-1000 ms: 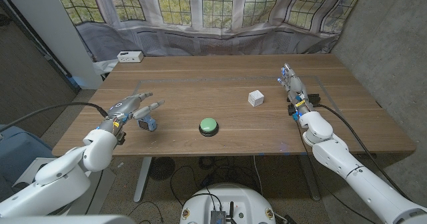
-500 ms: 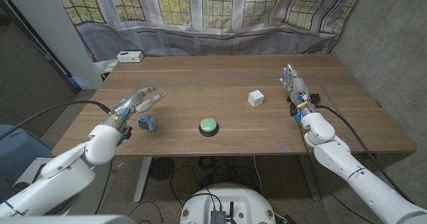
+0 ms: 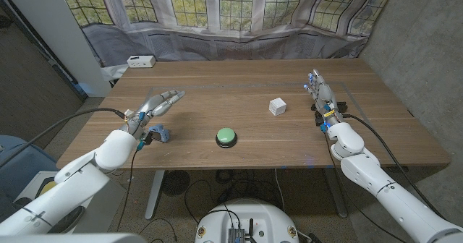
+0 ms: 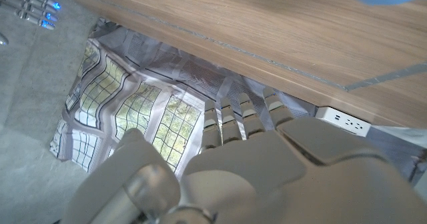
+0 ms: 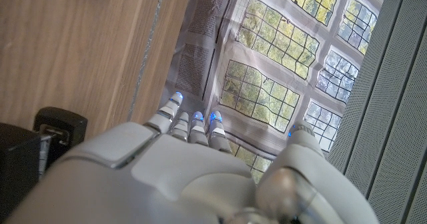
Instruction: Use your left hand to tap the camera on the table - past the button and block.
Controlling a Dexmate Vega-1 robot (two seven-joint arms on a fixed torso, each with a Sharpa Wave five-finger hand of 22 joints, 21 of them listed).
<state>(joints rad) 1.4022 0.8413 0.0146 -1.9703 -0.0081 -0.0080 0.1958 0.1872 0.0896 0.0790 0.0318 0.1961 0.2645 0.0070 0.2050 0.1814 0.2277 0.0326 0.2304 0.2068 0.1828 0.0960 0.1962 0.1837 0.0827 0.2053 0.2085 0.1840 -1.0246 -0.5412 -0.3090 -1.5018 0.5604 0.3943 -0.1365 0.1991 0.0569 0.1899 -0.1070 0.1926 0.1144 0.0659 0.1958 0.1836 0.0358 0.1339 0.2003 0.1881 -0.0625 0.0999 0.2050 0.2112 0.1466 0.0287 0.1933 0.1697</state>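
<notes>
Left hand (image 3: 158, 103) raised over the tabletop (image 3: 239, 80), fingers spread and straight, holding nothing. Small blue camera (image 3: 158, 134) sits on the tabletop near the front left edge, just below the left hand; seems apart from it, though the gap is hard to judge from above. Green button (image 3: 226, 136) at centre front, white block (image 3: 277, 106) further right and back. Right hand (image 3: 320, 96) at the right side, fingers extended, empty. White box (image 3: 140, 61) at far left corner.

Wooden table (image 3: 217, 116); leaded-window backdrop cloth (image 3: 217, 11) behind; grey wall (image 3: 427, 48) right; cables on floor (image 3: 202, 192).
</notes>
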